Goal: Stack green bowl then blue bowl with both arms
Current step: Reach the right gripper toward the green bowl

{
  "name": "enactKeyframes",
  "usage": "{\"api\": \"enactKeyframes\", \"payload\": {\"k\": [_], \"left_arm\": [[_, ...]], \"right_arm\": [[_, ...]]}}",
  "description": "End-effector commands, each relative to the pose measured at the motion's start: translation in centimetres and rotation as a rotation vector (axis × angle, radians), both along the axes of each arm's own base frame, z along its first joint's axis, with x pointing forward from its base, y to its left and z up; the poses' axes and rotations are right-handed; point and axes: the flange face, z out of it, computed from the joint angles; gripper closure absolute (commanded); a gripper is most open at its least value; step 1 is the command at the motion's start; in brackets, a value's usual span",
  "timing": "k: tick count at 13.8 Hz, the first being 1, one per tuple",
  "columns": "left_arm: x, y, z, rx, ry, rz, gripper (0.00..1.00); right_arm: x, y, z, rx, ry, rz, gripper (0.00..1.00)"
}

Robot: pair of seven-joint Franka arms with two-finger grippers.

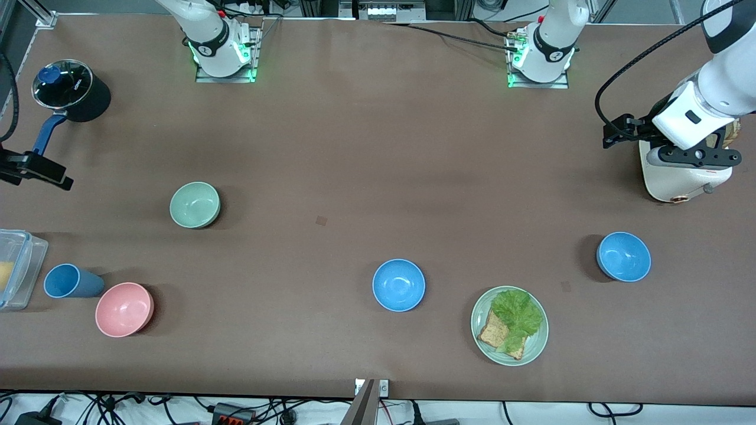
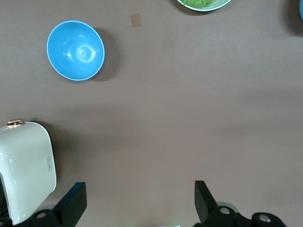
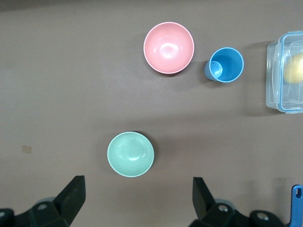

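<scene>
Table (image 1: 378, 147): flat, matte brown.
Left hand (image 2: 137, 201): open, over the table beside a white appliance (image 1: 679, 177).
Right hand (image 3: 137, 198): open, above the green bowl.
Blue bowls (image 1: 398, 285): two, round, smooth.
Green bowl (image 1: 195, 204): one, glossy, toward the right arm's end.

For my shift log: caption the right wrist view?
Open right tool over green bowl; pink bowl and blue cup nearby.

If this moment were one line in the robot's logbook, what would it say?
stage: not started | green bowl: alone on table | blue bowls: apart, unstacked | left gripper: open, beside white appliance | right gripper: open, above green bowl
</scene>
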Motion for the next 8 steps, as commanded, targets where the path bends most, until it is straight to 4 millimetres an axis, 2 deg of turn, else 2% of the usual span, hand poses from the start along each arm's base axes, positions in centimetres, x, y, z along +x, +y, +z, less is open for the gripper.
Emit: {"api": "enactKeyframes", "payload": {"k": [1, 3, 8], "left_arm": [[0.09, 0.06, 0.32, -0.02, 0.007, 0.012, 0.0], [0.29, -0.01, 0.43, -0.019, 0.01, 0.005, 0.0], [0.48, 0.07, 0.31, -0.02, 0.031, 0.005, 0.0]], "right_arm": [[-3.29, 0.08, -0.58, -0.013, -0.027, 0.033, 0.0], [-3.23, 0.62, -0.36, -0.011, -0.027, 0.045, 0.0], [-3.21, 0.53, -0.26, -0.011, -0.026, 0.042, 0.0]]}}
